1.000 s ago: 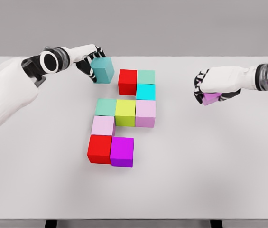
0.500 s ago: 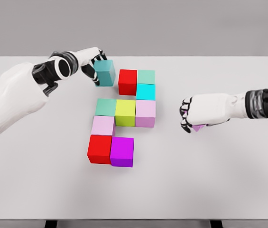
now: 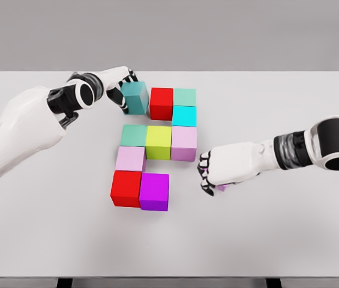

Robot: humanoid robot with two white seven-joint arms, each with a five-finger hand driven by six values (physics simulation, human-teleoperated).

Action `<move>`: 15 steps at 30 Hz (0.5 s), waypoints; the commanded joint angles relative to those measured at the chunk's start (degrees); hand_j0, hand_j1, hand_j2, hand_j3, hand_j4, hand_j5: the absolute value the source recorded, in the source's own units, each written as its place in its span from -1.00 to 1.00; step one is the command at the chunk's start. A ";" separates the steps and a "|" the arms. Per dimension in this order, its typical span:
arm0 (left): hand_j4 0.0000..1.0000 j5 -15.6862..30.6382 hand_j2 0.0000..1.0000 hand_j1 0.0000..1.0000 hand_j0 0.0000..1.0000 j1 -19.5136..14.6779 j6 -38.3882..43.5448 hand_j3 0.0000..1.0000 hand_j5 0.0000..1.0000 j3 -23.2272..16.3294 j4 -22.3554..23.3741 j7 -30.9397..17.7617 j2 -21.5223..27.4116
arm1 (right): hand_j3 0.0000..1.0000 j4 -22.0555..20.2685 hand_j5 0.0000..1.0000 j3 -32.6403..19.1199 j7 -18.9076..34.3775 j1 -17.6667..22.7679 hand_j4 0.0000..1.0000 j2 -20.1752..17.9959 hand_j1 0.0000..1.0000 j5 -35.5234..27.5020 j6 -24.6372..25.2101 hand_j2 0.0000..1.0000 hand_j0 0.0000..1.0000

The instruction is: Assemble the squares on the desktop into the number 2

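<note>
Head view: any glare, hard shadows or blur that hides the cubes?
Head view: flat, even lighting, no glare on the table; shadows are faint, soft smudges under the cubes; edges slightly soft overall, as on the magenta cube; the only real loss is occlusion, the right robot hand hiding nearly all of its pink cube.

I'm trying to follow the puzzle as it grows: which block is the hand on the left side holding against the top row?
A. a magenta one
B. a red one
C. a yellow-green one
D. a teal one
D: the left hand grips the teal block, pressed beside the red block at the top row's end.
</note>
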 commanded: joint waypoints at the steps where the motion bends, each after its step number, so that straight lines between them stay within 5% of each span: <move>1: 0.18 -0.26 0.18 0.18 0.18 0.00 -0.10 0.18 0.18 -0.25 -0.01 0.11 -0.07 | 0.67 -0.02 0.67 0.74 -0.03 0.00 0.67 0.65 0.67 -0.25 0.14 0.67 0.67; 2: 0.18 -0.26 0.18 0.18 0.18 0.00 -0.10 0.18 0.18 -0.25 -0.01 0.11 -0.07 | 1.00 -0.02 1.00 0.74 -0.03 -0.35 1.00 0.74 1.00 -0.25 0.14 1.00 1.00; 8: 0.29 -0.26 0.29 0.29 0.29 0.00 -0.10 0.29 0.29 -0.25 0.08 0.02 -0.16 | 1.00 -0.02 1.00 0.04 -0.03 -2.02 1.00 0.66 1.00 -4.21 0.14 1.00 1.00; 12: 0.52 -0.26 0.52 0.52 0.52 0.00 -0.10 0.52 0.52 -0.25 0.17 0.02 -0.07 | 1.00 0.15 1.00 -6.73 -0.03 -1.93 1.00 -1.80 1.00 -7.72 0.14 1.00 1.00; 15: 0.64 -0.26 0.64 0.64 0.64 0.00 -0.10 0.64 0.64 -0.25 0.17 0.02 -0.42 | 1.00 2.52 1.00 -14.46 -0.03 1.75 1.00 -5.50 1.00 -8.60 0.14 1.00 1.00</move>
